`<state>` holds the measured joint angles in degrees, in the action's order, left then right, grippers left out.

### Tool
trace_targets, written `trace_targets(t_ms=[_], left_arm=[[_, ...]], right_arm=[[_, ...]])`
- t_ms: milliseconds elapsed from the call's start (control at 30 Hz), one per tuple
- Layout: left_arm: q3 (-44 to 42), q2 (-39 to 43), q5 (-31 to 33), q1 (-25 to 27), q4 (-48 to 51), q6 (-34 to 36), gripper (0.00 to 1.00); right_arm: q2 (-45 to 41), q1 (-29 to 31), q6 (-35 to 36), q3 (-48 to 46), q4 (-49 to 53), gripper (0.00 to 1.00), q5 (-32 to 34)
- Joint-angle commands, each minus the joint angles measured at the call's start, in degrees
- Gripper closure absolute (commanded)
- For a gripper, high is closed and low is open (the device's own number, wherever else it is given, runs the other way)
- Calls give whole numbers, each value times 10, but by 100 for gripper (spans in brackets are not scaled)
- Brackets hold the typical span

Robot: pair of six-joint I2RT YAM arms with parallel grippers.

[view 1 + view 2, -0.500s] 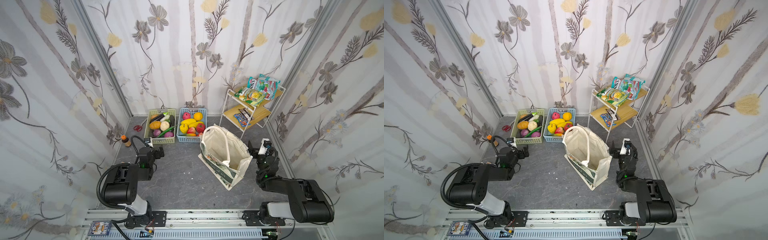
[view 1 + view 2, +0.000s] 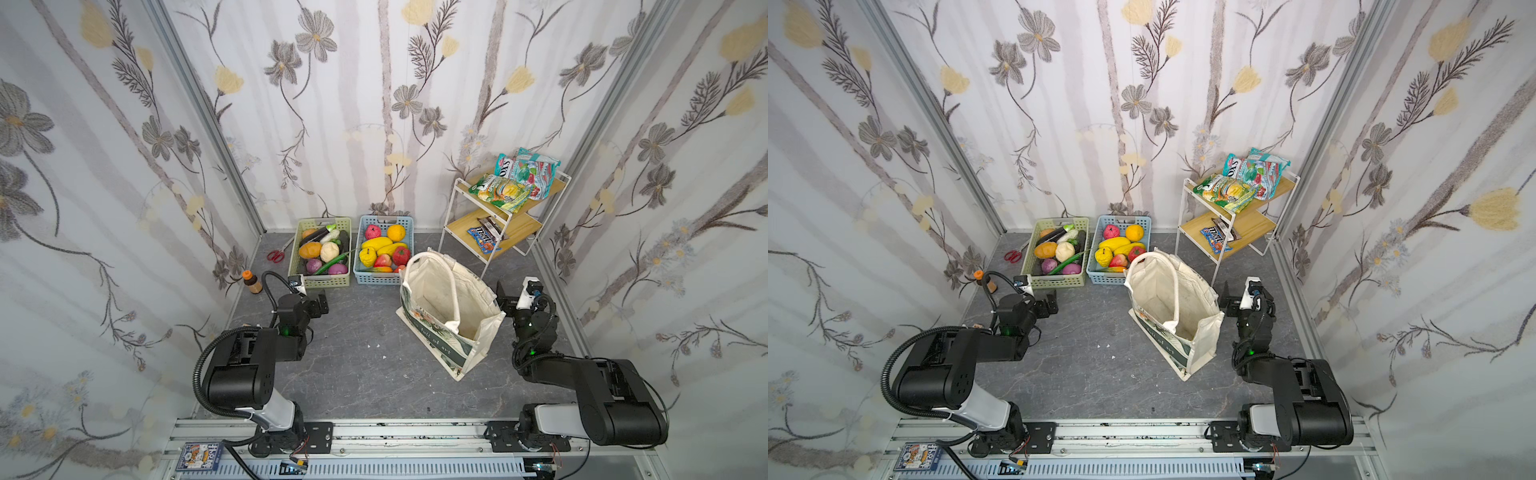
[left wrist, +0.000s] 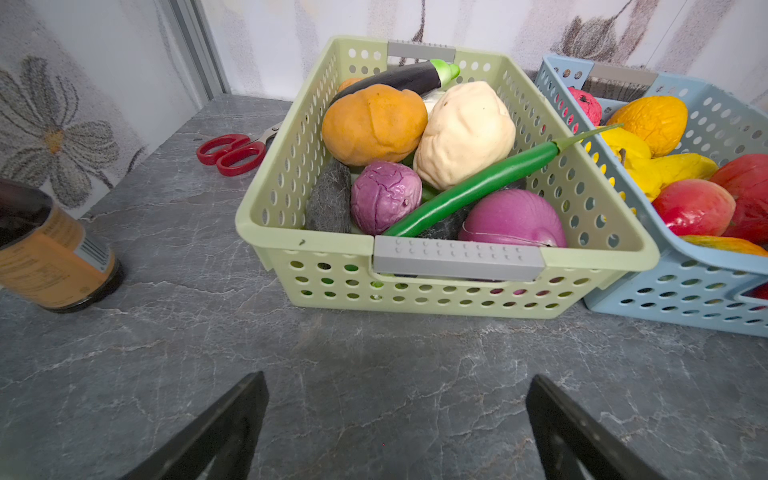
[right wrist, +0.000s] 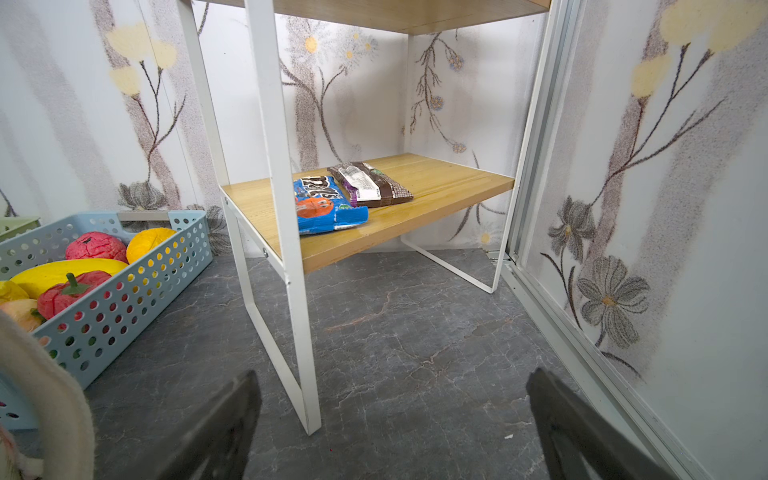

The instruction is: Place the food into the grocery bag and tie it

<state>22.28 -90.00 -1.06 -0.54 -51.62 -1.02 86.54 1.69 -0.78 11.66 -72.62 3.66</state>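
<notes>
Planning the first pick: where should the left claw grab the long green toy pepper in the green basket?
Probably mid-body from above, left claw spanning its width: the long green toy pepper lies uppermost, slanting across the pale green slotted plastic basket, middle exposed.

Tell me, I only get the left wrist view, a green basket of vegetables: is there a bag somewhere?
Observer: Yes, a cream grocery bag stands open beside the blue basket.
Operator: Anything inside?
Observer: No food visible, only one handle drooping in.
Operator: More food elsewhere?
Observer: A blue candy packet lies on the lower shelf of a white rack.
</notes>
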Motion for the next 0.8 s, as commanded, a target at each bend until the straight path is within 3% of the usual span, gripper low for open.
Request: trace_targets(t_ms=[0,367,500,633,767], left_arm=[[5,1,-1,-2,-1,2,0],[6,1,-5,-3,3,0,0],[39,26,18,-5,81,-11,0],[126,72,74,-12,263,-38,0],[155,103,91,-18,308,-70,0]], right_arm=[[-1,-5,3,3,-17,0,-14],[0,-10,1,4,-16,0,-27],[-7,-14,-3,13,3,0,-34],[-65,-12,-8,50,121,0,-7],[-132,-11,-21,133,329,0,3]])
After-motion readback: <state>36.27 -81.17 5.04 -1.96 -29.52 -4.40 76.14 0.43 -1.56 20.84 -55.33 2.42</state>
